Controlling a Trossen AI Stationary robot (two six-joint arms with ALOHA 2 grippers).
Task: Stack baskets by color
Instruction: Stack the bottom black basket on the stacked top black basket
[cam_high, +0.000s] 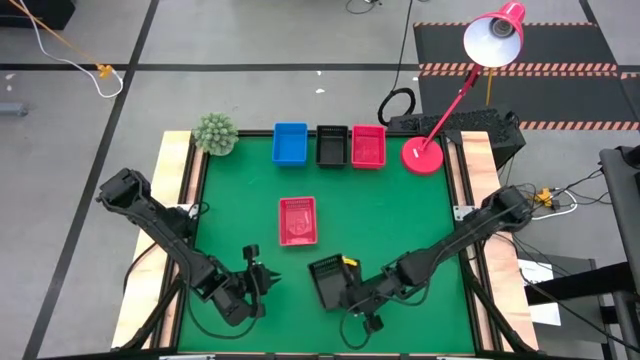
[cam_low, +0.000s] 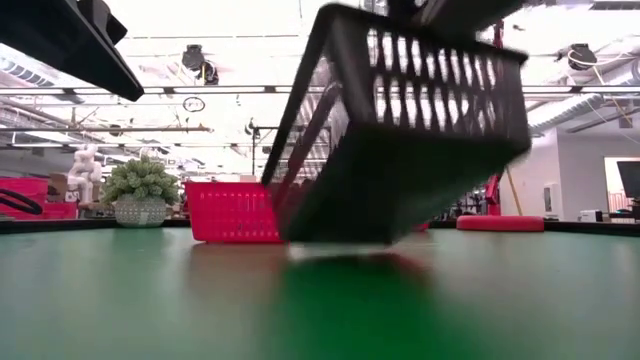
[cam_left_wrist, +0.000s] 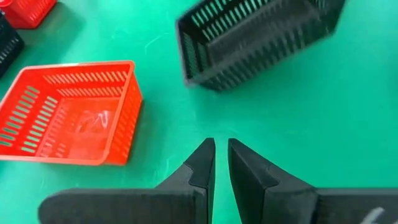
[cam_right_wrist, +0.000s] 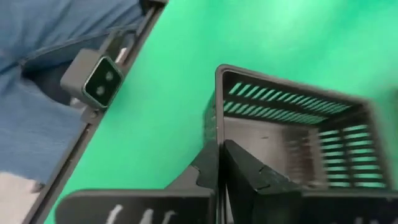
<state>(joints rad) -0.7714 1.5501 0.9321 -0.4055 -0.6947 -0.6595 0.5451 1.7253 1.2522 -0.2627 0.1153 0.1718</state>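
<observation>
Near table front: right gripper (cam_high: 352, 297) clamped on black basket's (cam_high: 327, 281) wall, tilted off the mat. Left gripper (cam_high: 262, 276) nearly closed, idle. Red basket (cam_high: 298, 220) mid-table; every basket seen empty.

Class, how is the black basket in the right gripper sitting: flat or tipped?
Tipped: the black basket hangs tilted off the green table, one edge pinched in the right gripper.
</observation>
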